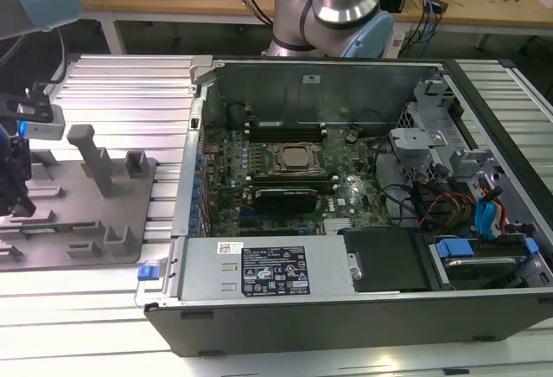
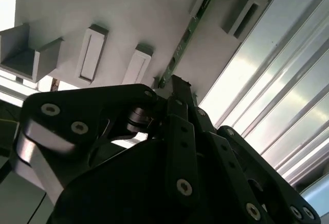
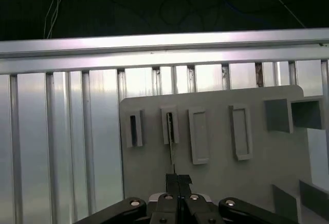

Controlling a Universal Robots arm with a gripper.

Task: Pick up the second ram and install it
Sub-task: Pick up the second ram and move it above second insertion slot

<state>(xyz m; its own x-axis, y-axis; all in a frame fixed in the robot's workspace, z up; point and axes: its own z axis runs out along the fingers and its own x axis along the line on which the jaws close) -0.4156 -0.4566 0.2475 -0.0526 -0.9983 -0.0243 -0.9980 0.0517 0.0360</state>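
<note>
Ribbed aluminium table all round, with wooden benches and a mess of cables behind it. An open computer case sits toward the exterior view's right, and you can see its green motherboard inside. The grey slotted tray is off to the exterior view's left, and the arm's dark hand is over that tray, well apart from the case.

In the first wrist view the hand has its fingers pinched narrow, basically together, just off the near end of the second ram. You're seeing the stick edge-on as a thin line. Its far end sits in one of the tray's raised slot brackets. In the second wrist view the ram is a thin green strip running along the tray right up to the hand's fingertips. So it's not gripped and looks to be in the tray, not in the motherboard.
</note>
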